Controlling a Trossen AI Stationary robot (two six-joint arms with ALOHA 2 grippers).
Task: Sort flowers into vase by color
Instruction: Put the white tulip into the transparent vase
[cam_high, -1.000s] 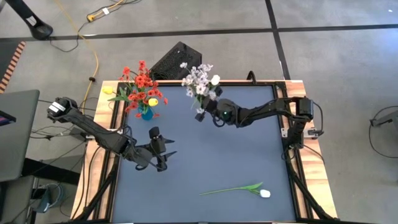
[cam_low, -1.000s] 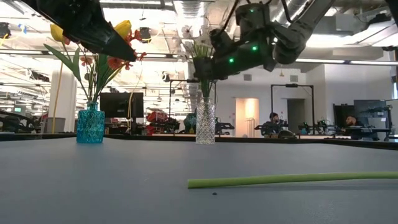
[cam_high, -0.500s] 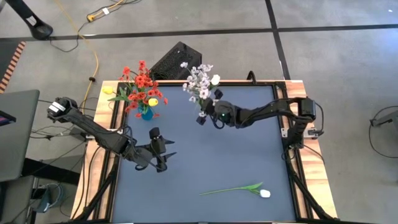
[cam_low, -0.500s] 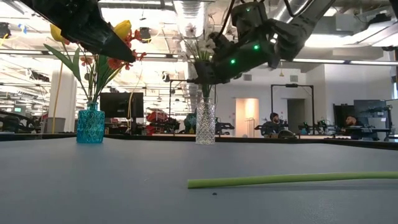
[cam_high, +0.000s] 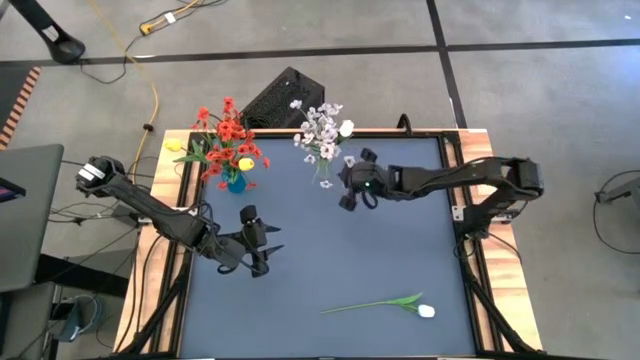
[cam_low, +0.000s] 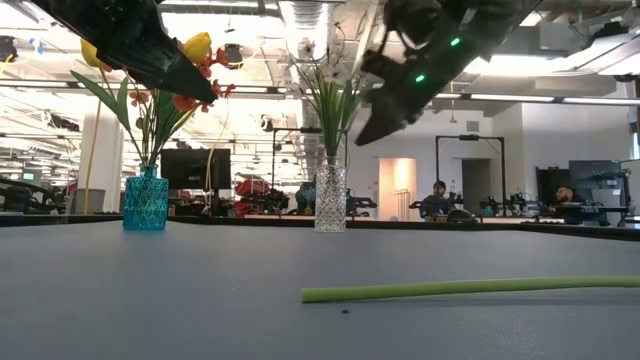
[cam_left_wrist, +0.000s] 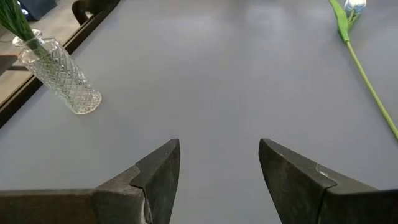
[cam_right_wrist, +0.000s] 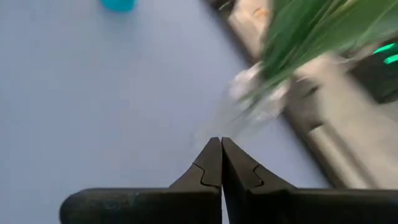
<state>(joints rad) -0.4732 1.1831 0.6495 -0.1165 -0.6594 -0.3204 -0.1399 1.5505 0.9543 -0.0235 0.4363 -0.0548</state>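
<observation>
The dark worktop (cam_high: 330, 250) carries two vases along its far edge. At far left stands the blue vase (cam_low: 146, 200), holding the red blossom clusters (cam_high: 228, 132) and the yellow tulip buds (cam_high: 245, 163). To its right, near the far middle, stands the clear cut-glass vase (cam_low: 330, 198), holding the sprays of small white blossoms (cam_high: 318, 128) and a white tulip bud (cam_high: 346, 128).

One flower is not yet sorted: a white tulip (cam_high: 426, 311) lies flat on the near right part of the worktop, its long green stem (cam_low: 470, 287) pointing left, well apart from both vases.

The right pincer (cam_high: 349, 190) hangs in the air just beside the clear vase, on its near right side; its fingers are pressed together and grip nothing. The left pincer (cam_high: 262, 246) waits over the near left of the worktop, fingers spread wide and empty.

By this layout the step in hand looks like the gap between placements: the white group sits in the clear vase, and the lying tulip is next. The next move calls for an arm, likely the right, to travel to the near right, spread its fingers, drop low to the stem, and pinch it mid-length. A thin stem flat on the worktop needs a very low approach. It then belongs with the white flowers.
</observation>
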